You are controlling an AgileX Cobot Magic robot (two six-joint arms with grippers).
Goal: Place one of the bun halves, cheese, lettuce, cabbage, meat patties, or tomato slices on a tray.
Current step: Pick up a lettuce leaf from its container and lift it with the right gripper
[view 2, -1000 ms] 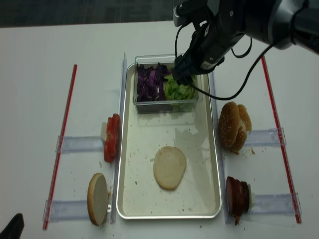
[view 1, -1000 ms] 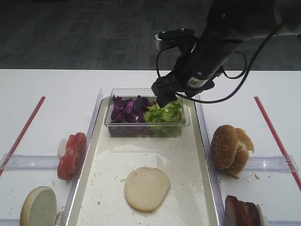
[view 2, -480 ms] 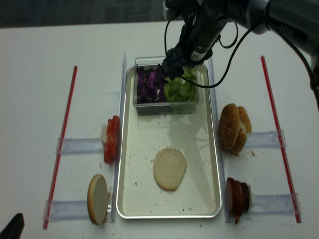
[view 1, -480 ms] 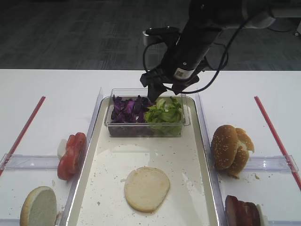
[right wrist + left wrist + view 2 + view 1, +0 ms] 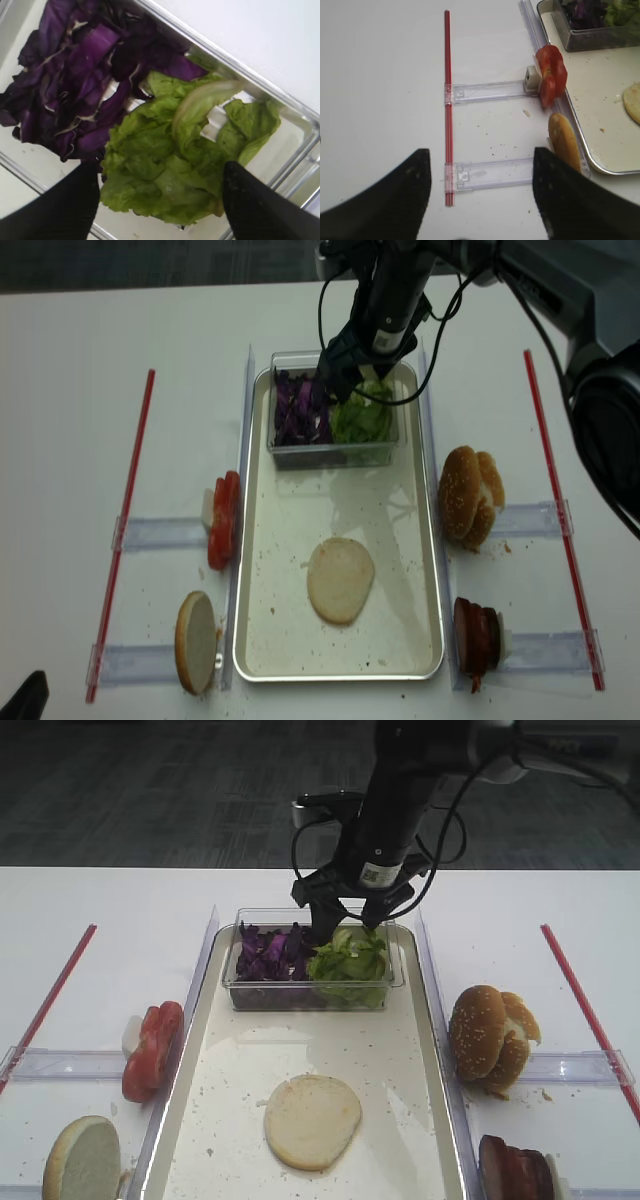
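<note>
A pale bun half [image 5: 312, 1121] already lay on the tray [image 5: 415, 1060]. At the tray's far end, the right gripper [image 5: 345, 926] hung over the clear tub [image 5: 311, 992], its jaws spread either side of the lettuce [image 5: 172, 165], apparently holding nothing. Picking up lettuce seemed the step in hand; next it needed to lower and close.

- One tray [image 5: 432, 1050], centre of the overhead view.
- One clear tub [image 5: 233, 988] at its upper end, holding one heap of purple cabbage [image 5: 268, 952] and one clump of lettuce [image 5: 348, 958].
- Bun halves: one pale on the tray [image 5: 312, 1120], one lower left [image 5: 82, 1158], two sesame domes [image 5: 490, 1036] right.
- One row of tomato slices [image 5: 152, 1049], left; number unclear.
- One stack of meat patties [image 5: 515, 1167], lower right.
- Two red strips [image 5: 124, 520], one each side.
</note>
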